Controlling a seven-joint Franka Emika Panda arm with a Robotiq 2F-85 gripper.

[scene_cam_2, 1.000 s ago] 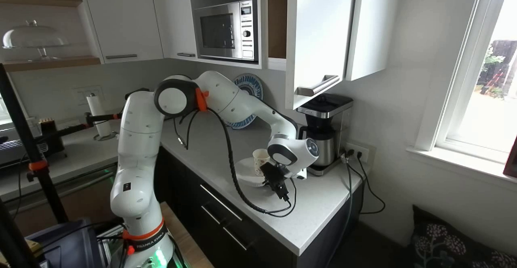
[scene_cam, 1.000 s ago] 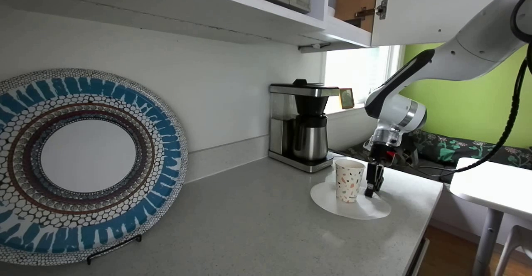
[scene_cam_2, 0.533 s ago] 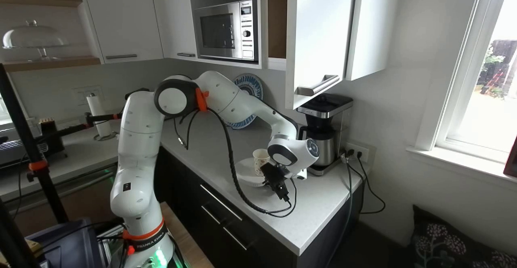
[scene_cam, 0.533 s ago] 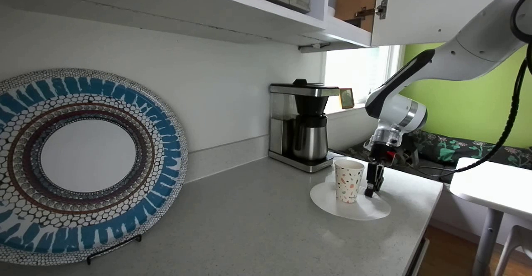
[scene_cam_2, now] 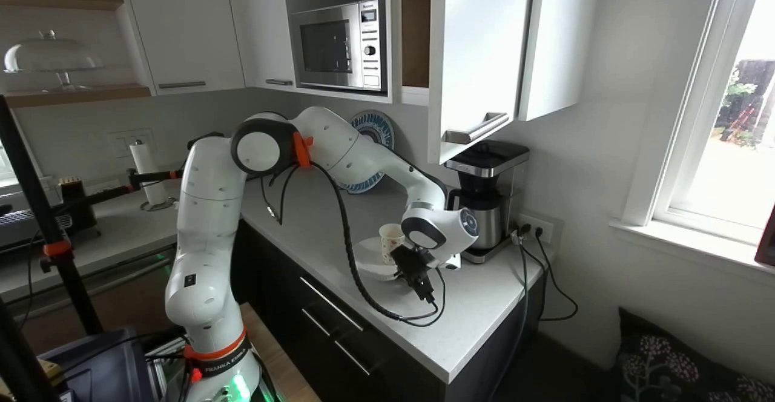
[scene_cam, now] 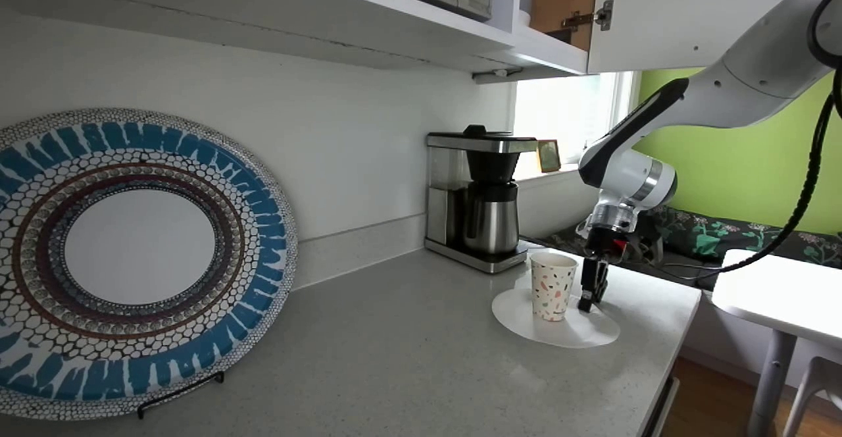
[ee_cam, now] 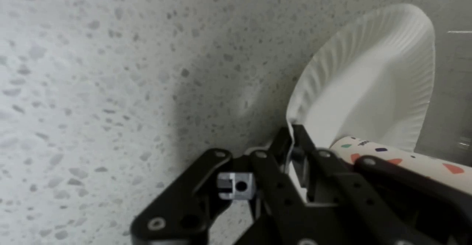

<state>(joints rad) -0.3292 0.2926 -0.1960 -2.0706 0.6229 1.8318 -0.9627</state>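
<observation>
1. Looks like a plate-gripping step: the paper plate (ee_cam: 422, 53) is pinched at its rim, clamped between the fingers (ee_cam: 303, 141).
2. For the next move, a gentle, level touch is probably called for, as a cup (scene_cam: 551, 292) is stood upright on that plate, just beside the fingers.
3. Counted on the counter (scene_cam: 395, 345): one paper plate, one cup, one coffee maker (scene_cam: 492, 226) well apart from the fingers, one big patterned plate (scene_cam: 139, 246) even farther off.

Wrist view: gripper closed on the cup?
No, the gripper pinches the rim of the paper plate; the cup sits outside its grip.
</observation>
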